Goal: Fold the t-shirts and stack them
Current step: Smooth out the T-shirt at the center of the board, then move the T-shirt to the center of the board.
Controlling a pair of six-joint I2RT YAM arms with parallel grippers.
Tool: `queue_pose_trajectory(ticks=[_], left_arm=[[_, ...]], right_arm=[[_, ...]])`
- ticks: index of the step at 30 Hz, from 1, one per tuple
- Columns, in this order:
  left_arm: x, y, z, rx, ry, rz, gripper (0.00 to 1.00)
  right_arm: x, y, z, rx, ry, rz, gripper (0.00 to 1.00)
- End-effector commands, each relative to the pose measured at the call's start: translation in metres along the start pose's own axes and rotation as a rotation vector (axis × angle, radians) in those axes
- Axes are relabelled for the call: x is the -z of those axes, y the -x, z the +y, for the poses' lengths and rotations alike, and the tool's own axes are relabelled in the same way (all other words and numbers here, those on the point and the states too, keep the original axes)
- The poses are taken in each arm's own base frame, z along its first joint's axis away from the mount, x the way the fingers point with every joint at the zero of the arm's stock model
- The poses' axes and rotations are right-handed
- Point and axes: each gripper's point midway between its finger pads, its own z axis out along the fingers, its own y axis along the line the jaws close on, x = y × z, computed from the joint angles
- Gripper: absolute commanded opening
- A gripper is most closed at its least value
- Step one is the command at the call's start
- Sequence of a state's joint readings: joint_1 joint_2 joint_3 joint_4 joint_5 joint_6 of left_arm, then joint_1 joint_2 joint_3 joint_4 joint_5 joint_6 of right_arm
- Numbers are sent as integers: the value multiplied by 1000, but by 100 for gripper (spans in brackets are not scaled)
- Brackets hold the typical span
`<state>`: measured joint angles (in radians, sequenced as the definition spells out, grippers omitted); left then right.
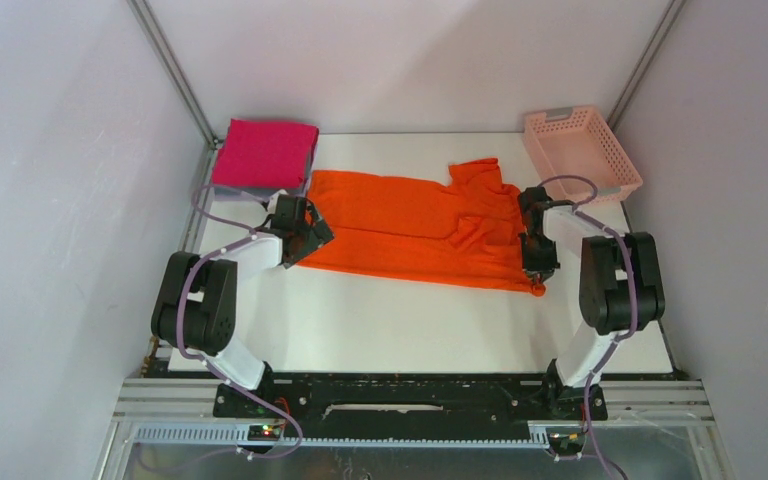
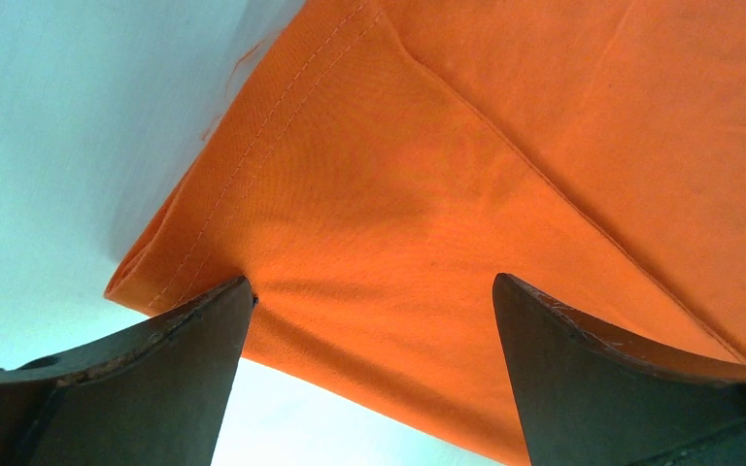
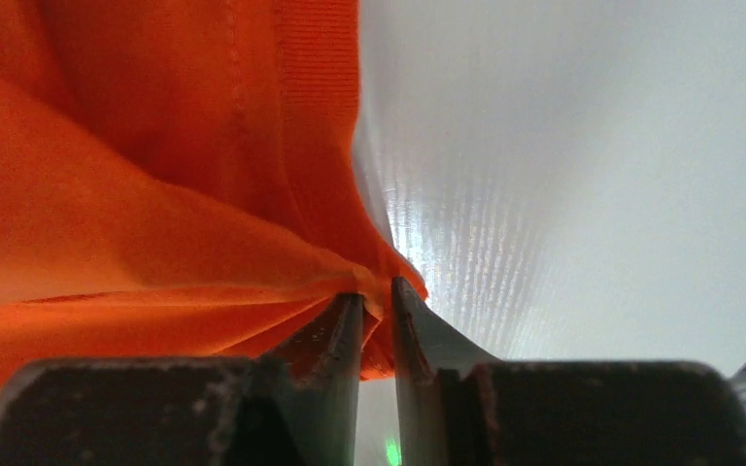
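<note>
The orange t-shirt [image 1: 410, 230] lies spread across the middle of the table, partly folded, with a sleeve at the back right. My left gripper [image 1: 312, 240] is at its left edge, open wide; the wrist view shows a hemmed corner of the orange cloth [image 2: 369, 194] spanning the gap between its fingers [image 2: 155, 369]. My right gripper [image 1: 538, 272] is at the shirt's near right corner, shut on a bunched fold of the orange cloth [image 3: 155, 223]. A folded magenta-pink shirt [image 1: 265, 152] lies at the back left on top of a grey one [image 1: 311, 160].
A pale pink lattice basket [image 1: 582, 150] stands at the back right corner. White walls with metal posts close in the table on three sides. The arm bases sit along the near edge.
</note>
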<state>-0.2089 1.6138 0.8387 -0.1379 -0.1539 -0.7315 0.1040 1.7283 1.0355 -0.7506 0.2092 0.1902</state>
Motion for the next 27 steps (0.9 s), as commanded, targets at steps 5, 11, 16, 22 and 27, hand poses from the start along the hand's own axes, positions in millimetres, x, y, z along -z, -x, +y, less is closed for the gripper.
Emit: queue_pose_trajectory(ticks=[5, 11, 16, 22, 27], left_arm=[[5, 2, 17, -40, 52, -1, 100], [31, 14, -1, -46, -1, -71, 100], [59, 34, -28, -40, -91, -138, 100], [56, 42, -58, -47, -179, -114, 100], [23, 30, -66, -56, -155, -22, 100]], right_arm=[[25, 23, -46, -165, -210, -105, 51], [114, 48, -55, -378, -121, -471, 94], [165, 68, 28, -277, 464, -755, 100], [172, 51, 142, -33, 784, -705, 100], [121, 58, 179, -23, 774, -559, 99]])
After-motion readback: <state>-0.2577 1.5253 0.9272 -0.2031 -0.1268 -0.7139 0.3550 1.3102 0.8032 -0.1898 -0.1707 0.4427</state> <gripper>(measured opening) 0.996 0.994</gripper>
